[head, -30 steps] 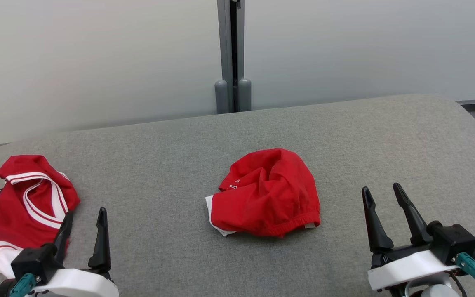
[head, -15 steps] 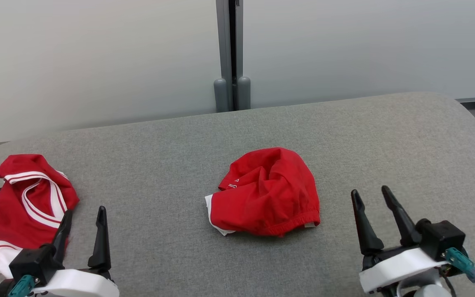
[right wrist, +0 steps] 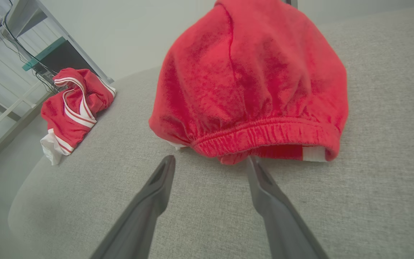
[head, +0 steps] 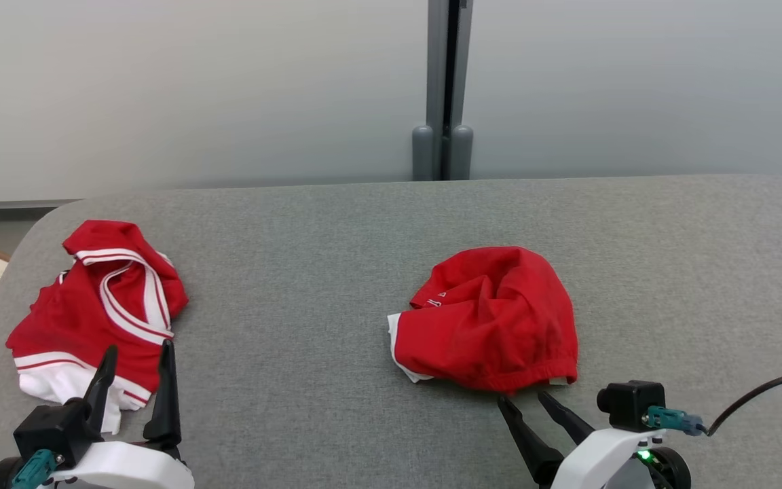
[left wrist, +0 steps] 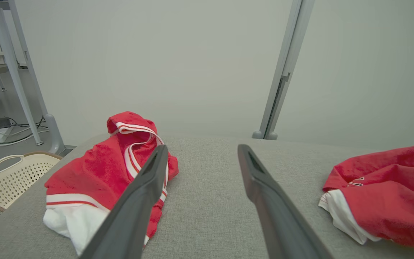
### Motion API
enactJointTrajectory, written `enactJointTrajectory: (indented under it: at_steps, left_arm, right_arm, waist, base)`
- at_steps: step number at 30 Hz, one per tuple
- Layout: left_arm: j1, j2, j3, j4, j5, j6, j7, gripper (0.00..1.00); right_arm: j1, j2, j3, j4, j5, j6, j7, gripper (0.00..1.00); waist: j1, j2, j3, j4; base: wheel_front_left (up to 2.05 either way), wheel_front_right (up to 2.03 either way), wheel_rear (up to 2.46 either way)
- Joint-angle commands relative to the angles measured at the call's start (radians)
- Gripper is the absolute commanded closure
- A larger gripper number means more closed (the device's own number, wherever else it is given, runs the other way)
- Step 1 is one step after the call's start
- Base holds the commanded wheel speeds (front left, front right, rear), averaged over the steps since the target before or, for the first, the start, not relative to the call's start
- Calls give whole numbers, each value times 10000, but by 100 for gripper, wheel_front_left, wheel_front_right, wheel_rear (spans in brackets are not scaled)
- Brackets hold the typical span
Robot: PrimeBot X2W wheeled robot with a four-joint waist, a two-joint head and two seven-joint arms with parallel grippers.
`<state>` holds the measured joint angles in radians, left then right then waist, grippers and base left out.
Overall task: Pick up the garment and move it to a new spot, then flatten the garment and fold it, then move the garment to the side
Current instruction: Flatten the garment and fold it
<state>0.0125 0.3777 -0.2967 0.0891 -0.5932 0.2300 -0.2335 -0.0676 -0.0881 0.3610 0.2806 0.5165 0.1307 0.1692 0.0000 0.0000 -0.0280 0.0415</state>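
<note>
Crumpled red garment (head: 489, 319) lies centre frame on grey worktop (head: 296, 258). Right gripper (head: 521, 398), jaws spread, points at its elastic hem, evidently lined up for pickup; left gripper (head: 139, 347), jaws spread, idle lower left

Head overhead, wrists low; central garment (head: 493, 319) shared

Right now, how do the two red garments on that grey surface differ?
The left garment shows white stripes and a broad white band; the middle garment is nearly all red, with a small white edge. The left garment lies near the grey surface's left end; the middle garment sits centrally, ahead of the right arm's open fingers. The middle garment bunches into a dome; the left garment sprawls flatter. Both are red, crumpled and unheld.
</note>
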Motion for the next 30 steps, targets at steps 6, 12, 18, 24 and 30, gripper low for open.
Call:
enactJointTrajectory:
  at_steps: [6, 12, 18, 24, 30]
  left_arm:
    - [-61, 125, -23, -38, -63, 34, 110, 0]
    - [-67, 167, -25, -5, -82, 59, 175, 0]
    - [-141, 127, -124, -27, -116, 79, 249, 0]
    - [-175, 130, -146, -46, -148, 91, 290, 0]
    - [-244, 194, -145, 63, -221, -3, 278, 0]
  right_arm:
    - [-244, 81, -85, 472, -55, 0, -210, 0]
    - [-407, 170, -150, 945, -10, 0, -655, 0]
    - [-460, 273, -210, 1722, 421, 0, -93, 0]
    - [-674, 311, -480, 1915, 605, 0, -406, 0]
    - [-1088, 348, -520, 2203, 689, 0, -957, 100]
  waist:
    - [0, 0, 90, 651]
    - [0, 0, 143, 861]
    - [0, 0, 156, 961]
    - [0, 0, 226, 1034]
    - [0, 0, 305, 1108]
  base:
    - [0, 0, 0]
    - [0, 0, 0]
    - [0, 0, 0]
    - [0, 0, 0]
    - [0, 0, 0]
